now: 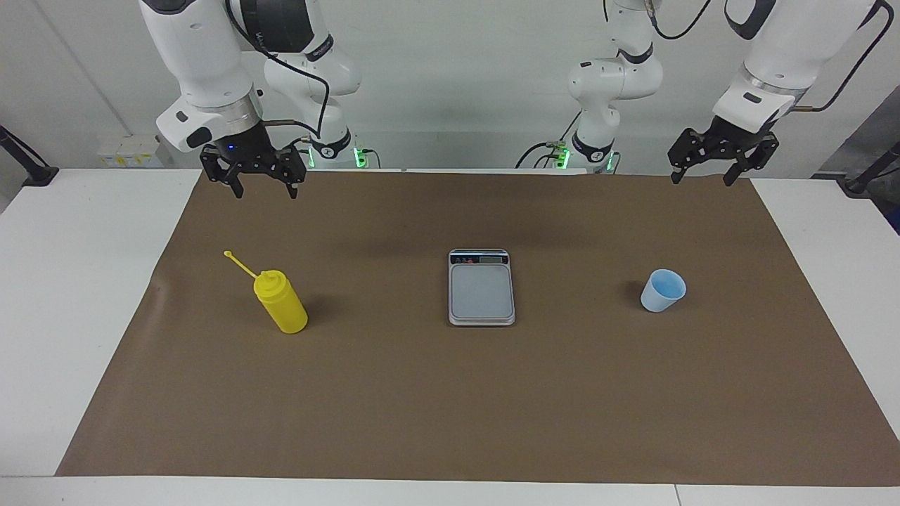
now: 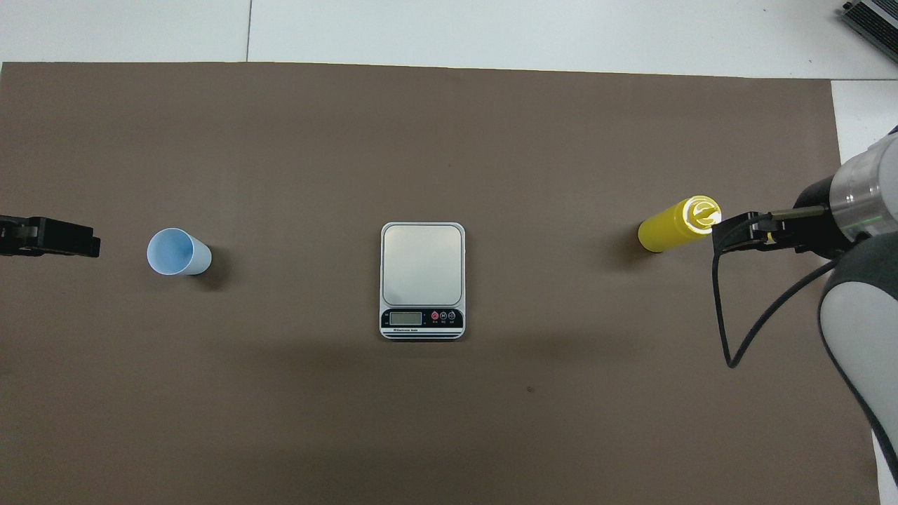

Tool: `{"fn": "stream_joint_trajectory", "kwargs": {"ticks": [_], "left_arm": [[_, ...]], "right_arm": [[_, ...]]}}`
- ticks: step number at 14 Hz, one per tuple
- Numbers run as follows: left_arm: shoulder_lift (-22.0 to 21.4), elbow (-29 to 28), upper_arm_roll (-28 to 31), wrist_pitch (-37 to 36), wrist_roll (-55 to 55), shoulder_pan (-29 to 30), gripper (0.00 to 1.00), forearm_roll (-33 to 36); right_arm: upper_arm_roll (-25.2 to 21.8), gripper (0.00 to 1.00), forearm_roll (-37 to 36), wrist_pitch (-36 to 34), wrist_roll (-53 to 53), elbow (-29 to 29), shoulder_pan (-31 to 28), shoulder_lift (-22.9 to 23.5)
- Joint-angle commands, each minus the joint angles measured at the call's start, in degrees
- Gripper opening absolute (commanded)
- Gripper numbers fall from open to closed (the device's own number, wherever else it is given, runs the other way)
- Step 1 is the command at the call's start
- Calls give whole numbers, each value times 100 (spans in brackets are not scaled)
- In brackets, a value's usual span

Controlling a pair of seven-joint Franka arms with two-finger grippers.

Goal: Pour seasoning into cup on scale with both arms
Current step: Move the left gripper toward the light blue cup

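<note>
Two claws raised and empty, three things apart on brown mat

Two white arms at the robots' edge of the table (image 1: 70, 281), both lifted clear of everything. Right claw (image 1: 266, 184) hanging above the mat's robot-side edge at the right arm's end, fingers spread wide, holding nothing. Left claw (image 1: 703, 171) likewise above the mat's corner at the left arm's end, fingers spread wide, holding nothing.

Spread across the table, a brown mat (image 1: 450, 407). Standing on it toward the right arm's end, the yellow seasoning bottle (image 1: 281, 302), upright, its thin cap strap sticking up and out from the nozzle toward the robots. At the middle of the mat, the flat silver scale (image 1: 481, 288), dark display strip along the edge nearest the robots, platform bare. Toward the left arm's end, the pale blue cup (image 1: 662, 290), upright, mouth open upward, well apart from the scale. Bottle, scale and cup set roughly in one row, none touching another.
</note>
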Motion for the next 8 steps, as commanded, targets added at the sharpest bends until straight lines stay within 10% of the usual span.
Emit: {"fn": "stream_joint_trajectory", "kwargs": {"ticks": [1, 8], "left_arm": [[-46, -464, -22, 542, 224, 327, 100, -75], [824, -649, -14, 1412, 216, 407, 100, -93]], "right_arm": [[41, 100, 71, 71, 73, -161, -74, -135], [41, 100, 71, 71, 73, -161, -74, -135]]}}
